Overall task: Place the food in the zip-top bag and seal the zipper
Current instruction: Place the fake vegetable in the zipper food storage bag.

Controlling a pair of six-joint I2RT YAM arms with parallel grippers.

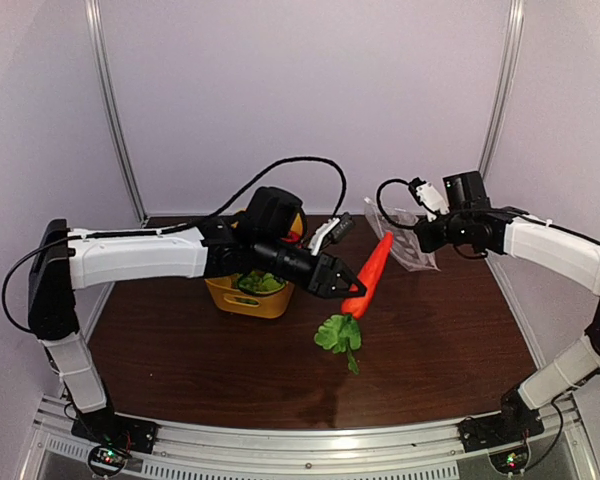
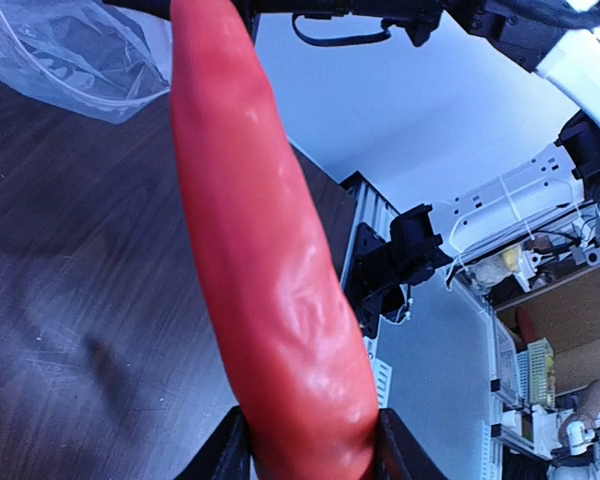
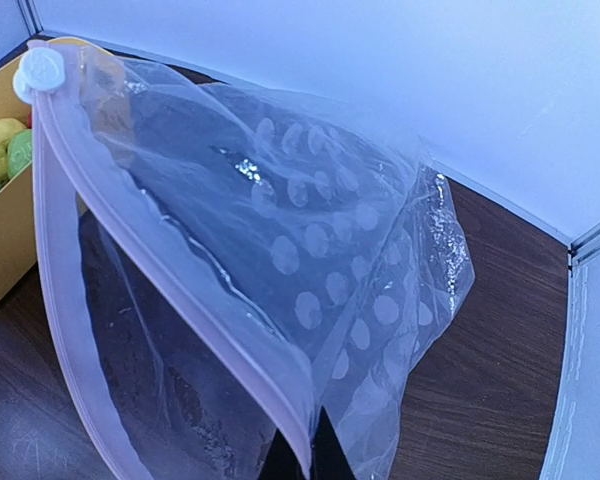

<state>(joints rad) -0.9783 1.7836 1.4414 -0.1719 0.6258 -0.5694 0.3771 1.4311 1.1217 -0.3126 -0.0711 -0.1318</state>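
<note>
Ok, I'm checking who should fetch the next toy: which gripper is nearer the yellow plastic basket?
Left. The left gripper, holding the orange toy carrot, sits just right of the yellow plastic basket; the right gripper is farther right, shut on the clear dotted zip-top bag.

both arms same build: left arm (image 1: 130, 255) and right arm (image 1: 555, 250) = white link shells, black joint housings, black shoulder block on each. left gripper (image 1: 351, 289) black, long tapered fingers; right gripper (image 3: 302, 465) black too, only dark tips visible on its own cam. white camera modules (image 1: 327, 234) at the wrists. black cable (image 1: 300, 161) arcs off left wrist, shorter loop (image 1: 384, 200) on right. black base mounts (image 1: 117, 431), small red/green LEDs (image 1: 107, 459)
</note>
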